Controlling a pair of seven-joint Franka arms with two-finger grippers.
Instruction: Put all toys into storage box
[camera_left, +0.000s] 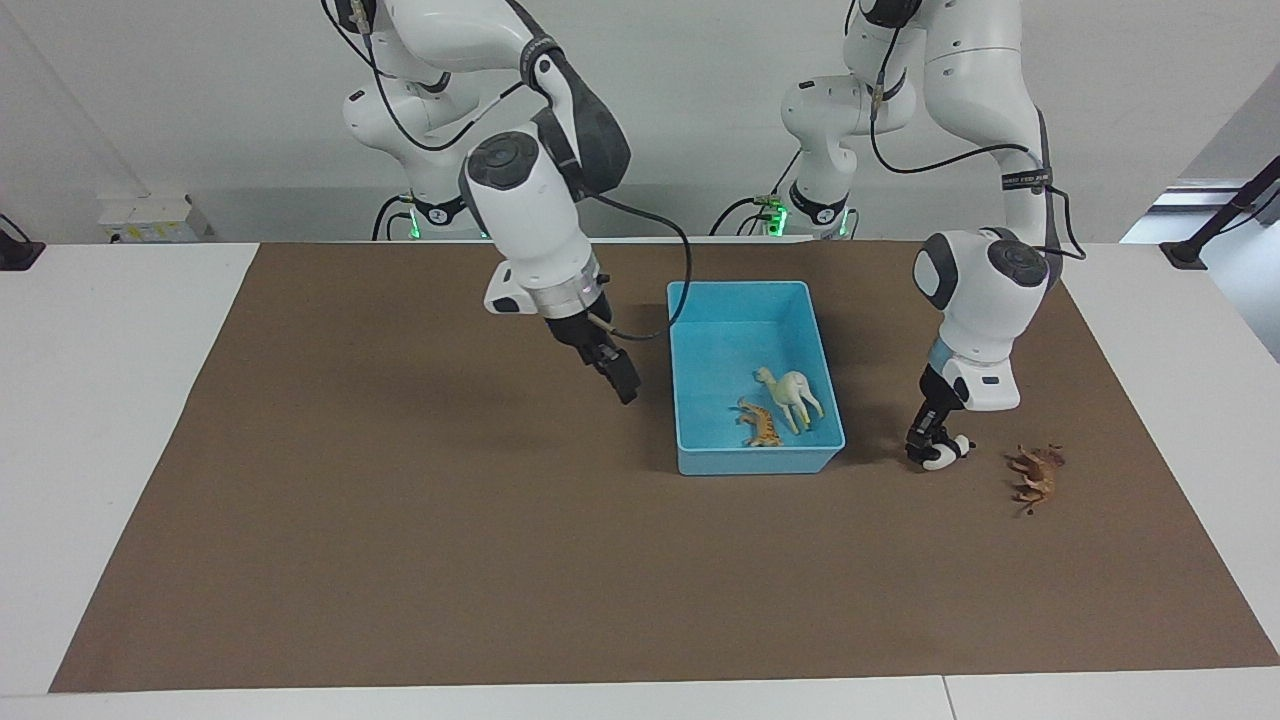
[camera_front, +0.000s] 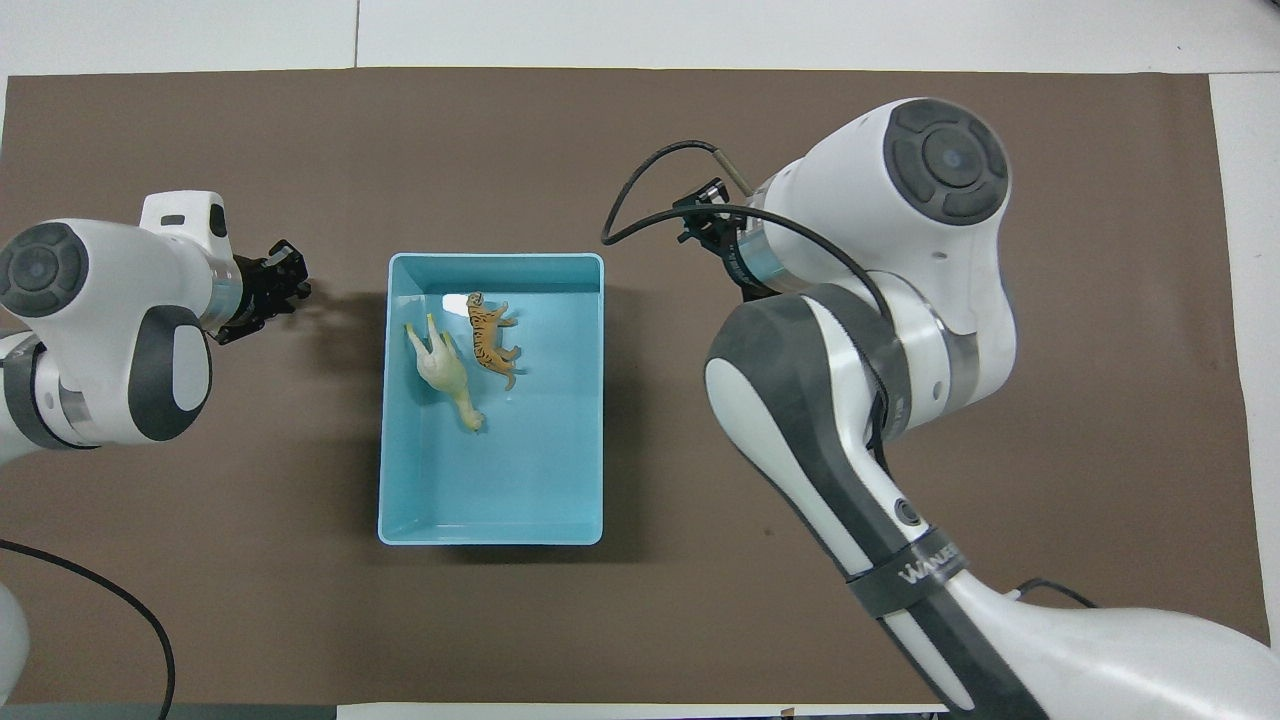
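Note:
The light blue storage box (camera_left: 698, 462) lies mid-table with the cream llama (camera_left: 792, 392) and the orange tiger (camera_left: 760, 426) inside; both also show in the storage box (camera_front: 490, 258) from overhead as the llama (camera_front: 442, 372) and the tiger (camera_front: 490, 342). My left gripper (camera_left: 926, 450) is down at the mat beside the box, shut on the black-and-white panda (camera_left: 950, 452). The reddish-brown animal (camera_left: 1035, 474) lies on the mat, toward the left arm's end from the panda. My right gripper (camera_left: 622, 382) hangs open and empty over the mat, beside the box toward the right arm's end.
A brown mat (camera_left: 400, 500) covers most of the white table (camera_left: 110, 400). In the overhead view the left arm's wrist (camera_front: 100, 330) hides the reddish-brown animal, and the left gripper (camera_front: 285, 280) covers the panda.

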